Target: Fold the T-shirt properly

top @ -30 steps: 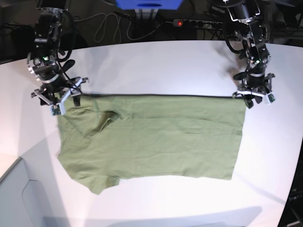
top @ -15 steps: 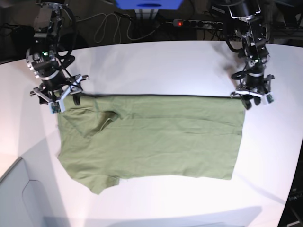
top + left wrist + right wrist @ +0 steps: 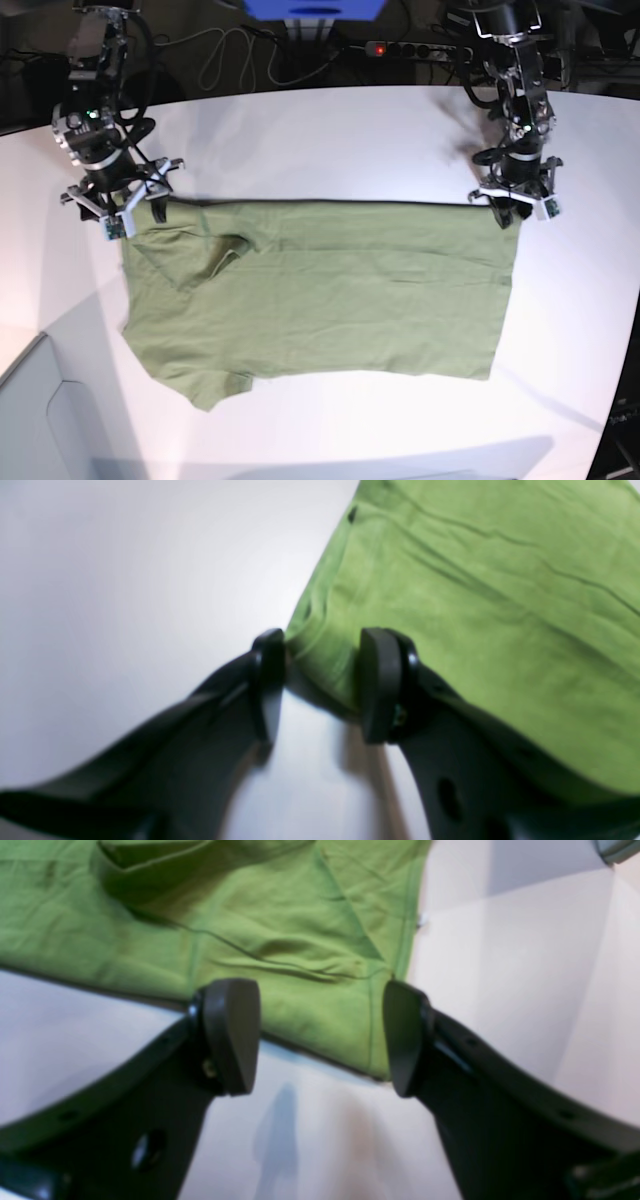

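Olive-green cotton T-shirt (image 3: 320, 290): matt, soft woven cloth, lightly wrinkled. White table (image 3: 330, 140): smooth, faintly glossy. Black plastic gripper fingers (image 3: 232, 1032): smooth, matt, dull sheen.

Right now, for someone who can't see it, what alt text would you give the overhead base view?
An olive-green T-shirt lies spread flat on a white table, with a sleeve folded in near its left end. Two black robot arms stand at its far corners, the left gripper and the right gripper, both open.
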`<action>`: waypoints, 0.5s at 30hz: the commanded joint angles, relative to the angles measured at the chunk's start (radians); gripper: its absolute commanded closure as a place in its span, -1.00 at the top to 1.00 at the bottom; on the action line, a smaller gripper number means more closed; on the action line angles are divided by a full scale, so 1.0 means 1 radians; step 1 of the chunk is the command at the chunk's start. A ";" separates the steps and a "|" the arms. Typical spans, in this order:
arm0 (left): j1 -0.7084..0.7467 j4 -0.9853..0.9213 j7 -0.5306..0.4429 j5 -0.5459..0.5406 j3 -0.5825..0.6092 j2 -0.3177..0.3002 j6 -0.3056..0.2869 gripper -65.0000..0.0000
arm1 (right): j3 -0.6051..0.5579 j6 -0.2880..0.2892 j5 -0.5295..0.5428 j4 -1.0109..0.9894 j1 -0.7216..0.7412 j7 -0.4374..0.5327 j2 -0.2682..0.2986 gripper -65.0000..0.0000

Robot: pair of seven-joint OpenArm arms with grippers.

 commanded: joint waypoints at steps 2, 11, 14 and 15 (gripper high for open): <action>-0.005 -0.008 -0.022 -0.002 -0.003 -0.007 -0.004 -0.28 | 0.010 0.013 0.007 0.014 0.014 0.022 0.009 0.13; -0.004 -0.020 -0.022 -0.002 -0.003 -0.006 -0.005 -0.81 | 0.139 0.024 0.010 -0.102 0.060 0.023 0.019 0.12; -0.004 -0.020 -0.023 -0.002 -0.005 -0.006 -0.005 -1.00 | 0.167 0.122 0.010 -0.177 0.082 0.048 0.026 -0.12; -0.004 -0.020 -0.023 -0.002 -0.005 -0.006 -0.005 -1.00 | 0.182 0.146 0.010 -0.202 0.082 0.060 0.026 -0.24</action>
